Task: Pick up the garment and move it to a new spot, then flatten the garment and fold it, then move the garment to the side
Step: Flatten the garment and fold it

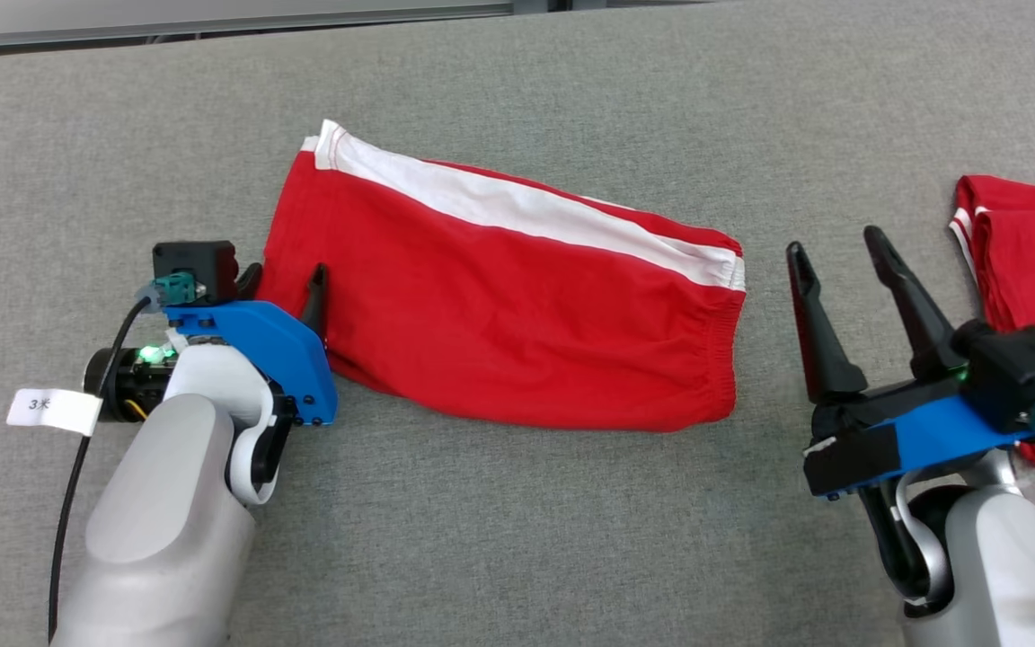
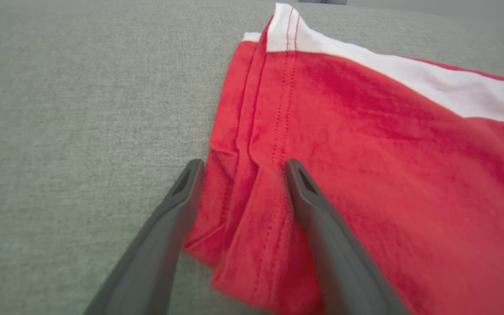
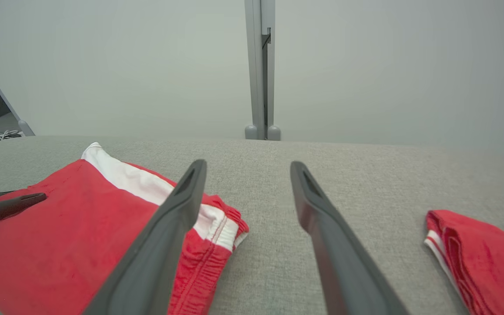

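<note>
Red and folded flat, the garment (image 1: 499, 314) is lying at the middle of the grey counter (image 1: 517, 539). Its long axis is running across the head view from left to right, dipping a little toward the robot at the right end. The elastic waistband (image 1: 722, 359) is pointing to the robot's right and the stitched hem (image 1: 293, 234) to its left. One white stripe (image 1: 517, 211) is running along the far long edge.

The left fingers (image 1: 315, 296) are standing apart, low at the hem's near corner. In the left wrist view one is lying over the red cloth and the other is sitting just off its edge over the counter, with a rumpled fold between them and nothing clamped. The pale left forearm (image 1: 167, 521) is reaching forward from the lower left.

The right fingers (image 1: 818, 323) are also standing wide apart, holding nothing, and are angling up and slightly left over bare counter just beyond the waistband.

Two red garments are lying on the counter. The second garment (image 1: 1030, 261), also folded and showing white trim, is sitting at the right edge, well apart from the first, with the right fingers between them. Two arms are showing, each with two dark fingers.
</note>
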### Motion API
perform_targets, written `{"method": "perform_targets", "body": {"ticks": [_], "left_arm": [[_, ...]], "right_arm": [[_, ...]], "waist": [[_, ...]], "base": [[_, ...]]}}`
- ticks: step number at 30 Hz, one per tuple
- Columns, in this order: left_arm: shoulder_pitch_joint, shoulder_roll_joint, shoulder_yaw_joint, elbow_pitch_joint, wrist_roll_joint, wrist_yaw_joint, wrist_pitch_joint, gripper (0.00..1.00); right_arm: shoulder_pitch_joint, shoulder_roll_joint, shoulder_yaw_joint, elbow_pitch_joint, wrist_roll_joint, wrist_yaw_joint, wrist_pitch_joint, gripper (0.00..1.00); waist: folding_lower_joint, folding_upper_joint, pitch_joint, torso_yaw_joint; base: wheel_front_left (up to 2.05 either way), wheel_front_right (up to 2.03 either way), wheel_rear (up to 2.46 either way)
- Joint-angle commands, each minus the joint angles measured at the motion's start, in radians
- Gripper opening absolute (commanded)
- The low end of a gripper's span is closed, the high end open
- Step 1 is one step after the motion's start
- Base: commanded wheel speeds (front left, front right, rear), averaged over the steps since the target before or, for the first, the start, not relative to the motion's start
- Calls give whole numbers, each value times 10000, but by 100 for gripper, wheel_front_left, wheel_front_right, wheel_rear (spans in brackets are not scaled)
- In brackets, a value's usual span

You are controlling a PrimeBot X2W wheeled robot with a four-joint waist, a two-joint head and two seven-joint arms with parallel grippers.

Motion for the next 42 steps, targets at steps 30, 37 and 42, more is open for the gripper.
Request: {"method": "perform_targets", "body": {"ticks": [30,37,42], "left_arm": [[4437,-533,343,-3950,-1088,514,-1453,100],[4397,-277,292,-4517,-287,698,-2967,100],[4671,-246,318,-5004,-122,851,-3461,100]], "right_arm": [[1533,-15,-1232,546,433,1,195,100],[1003,-15,-853,1199,258,1,995,100],[384,-14,-549,1998,5,1,1932,100]], "waist": [[1,0,-1679,794],[1,0,-1907,900],[1,0,-1958,1213]], "base": [[0,0,0],[0,0,0],[0,0,0]]}}
